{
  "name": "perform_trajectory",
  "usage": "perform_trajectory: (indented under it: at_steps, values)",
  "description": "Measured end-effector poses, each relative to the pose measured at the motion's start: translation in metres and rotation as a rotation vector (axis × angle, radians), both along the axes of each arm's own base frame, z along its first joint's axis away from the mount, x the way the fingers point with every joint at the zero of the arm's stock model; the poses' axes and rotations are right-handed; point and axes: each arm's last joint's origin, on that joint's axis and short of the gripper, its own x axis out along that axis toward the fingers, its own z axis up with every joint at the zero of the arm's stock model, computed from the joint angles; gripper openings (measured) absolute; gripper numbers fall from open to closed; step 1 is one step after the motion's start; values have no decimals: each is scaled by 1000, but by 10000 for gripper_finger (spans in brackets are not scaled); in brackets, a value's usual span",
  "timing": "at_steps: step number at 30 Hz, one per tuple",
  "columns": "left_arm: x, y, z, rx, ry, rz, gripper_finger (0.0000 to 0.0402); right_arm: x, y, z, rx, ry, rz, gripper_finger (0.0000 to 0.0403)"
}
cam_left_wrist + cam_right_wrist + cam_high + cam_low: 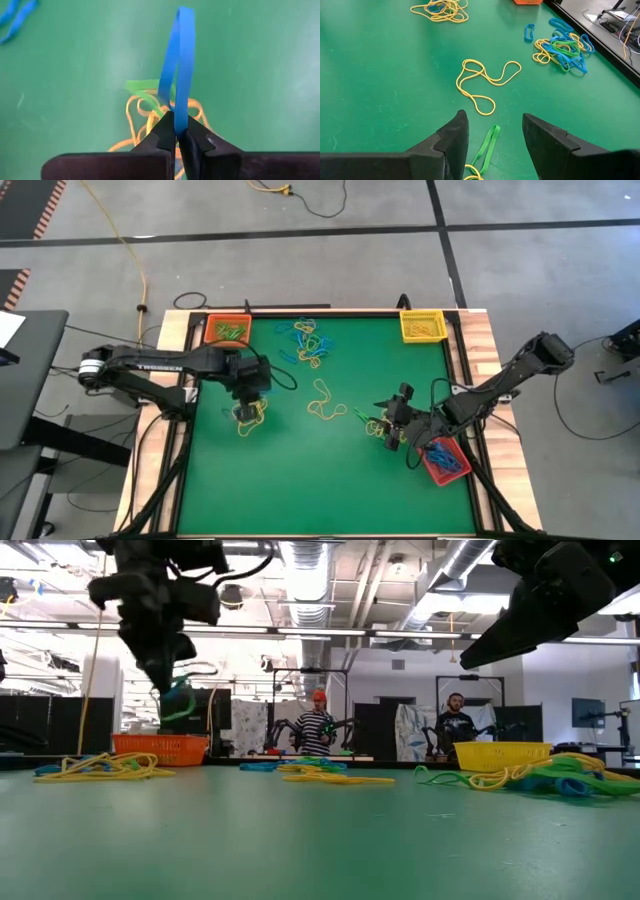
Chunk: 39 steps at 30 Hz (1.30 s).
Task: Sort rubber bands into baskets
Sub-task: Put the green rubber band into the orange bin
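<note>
My left gripper (247, 408) hovers over a small heap of yellow and green rubber bands (145, 107) at the table's left, shut on a blue rubber band (179, 60). At the table's right, my right gripper (492, 125) stands part open, well above the mat, with a green rubber band (487, 144) lying on the mat between its fingers, untouched. The orange basket (228, 330) stands at the far left corner, the yellow basket (422, 326) at the far right, and the red basket (445, 461) near the right edge. More bands lie in a pile (308, 345) at the far middle. My left gripper pinches one end of the blue band's loop (178, 119) between its two fingertips. The fingers come from above, pointing steeply down. The band hangs below them (178, 700) as an open loop, lifted clear of the heap and the mat.
A long yellow band (481, 82) lies loose mid-table, between the two arms. Wooden rails (490, 370) border the green mat. People stand in the room far behind the table (318, 725). Bare green mat lies along the near side (320, 490).
</note>
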Motion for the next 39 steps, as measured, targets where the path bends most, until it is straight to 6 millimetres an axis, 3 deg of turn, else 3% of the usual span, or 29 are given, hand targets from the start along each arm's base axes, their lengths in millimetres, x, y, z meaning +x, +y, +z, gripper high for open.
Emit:
perform_trajectory:
  at_steps: [3,13,17,21,39]
  values:
    - [4,1,-1,24,-16,14,28,0,0,0,0,0,0,215]
    - [6,3,-3,50,-14,24,165,0,0,0,1,0,0,215]
    - [6,3,-3,59,-13,23,196,0,0,0,1,0,0,215]
    - [6,2,-5,50,-16,12,201,0,0,0,1,0,1,215]
    - [9,1,-55,52,-147,-38,187,0,0,0,4,-6,1,215]
